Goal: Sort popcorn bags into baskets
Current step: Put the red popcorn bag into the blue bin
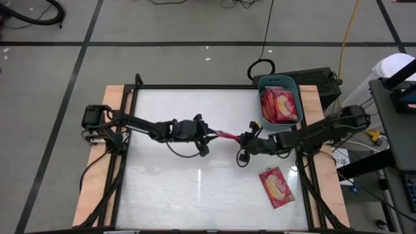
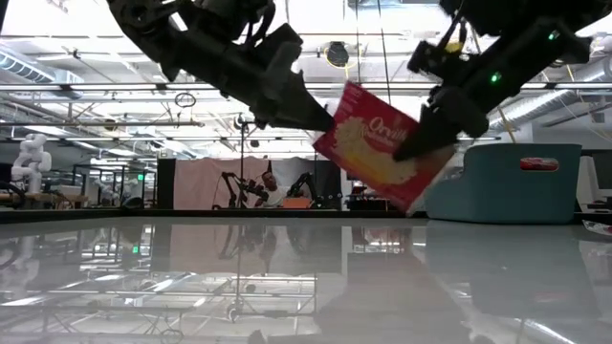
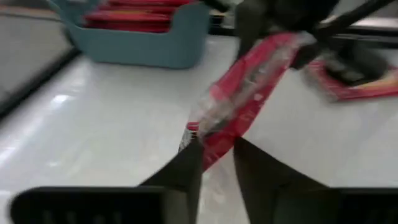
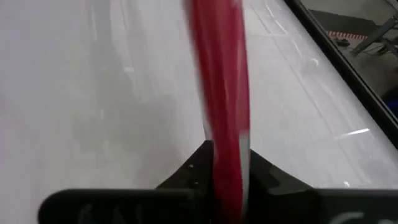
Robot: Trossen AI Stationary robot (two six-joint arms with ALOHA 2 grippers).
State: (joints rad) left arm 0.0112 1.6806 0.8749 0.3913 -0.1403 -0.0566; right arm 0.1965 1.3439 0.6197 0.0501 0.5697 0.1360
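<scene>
Bag in transit: one popcorn bag (image 2: 387, 145) held clear above the tabletop (image 1: 195, 188), tilted, spanning the gap between the two hands.
Right hand (image 2: 419, 141): fingers closed on the bag's far edge, the packet running edge-on straight out between them in its own wrist view; it has hold of the bag.
Left hand (image 2: 320, 122): fingertips at the bag's opposite corner, the packet's end between them; whether they are gripping or just letting go cannot be told for sure, since that wrist view is smeared.
Step in hand: judged to be a hand-over from left to right, the right hand being the one nearer the bin.
Basket (image 1: 290, 82): teal-blue bin just beyond the right hand, toward the tabletop's far right corner.
Sorted so far: several red packets (image 1: 279, 104) already lying in the bin; exact count unreadable.
Left to sort: the bag in the air, plus one loose bag (image 1: 276, 187) flat on the tabletop, near the right hand on its front side.
Other stock: no further bags seen on the tabletop.
Progress: judged well along, two bags outstanding.
</scene>
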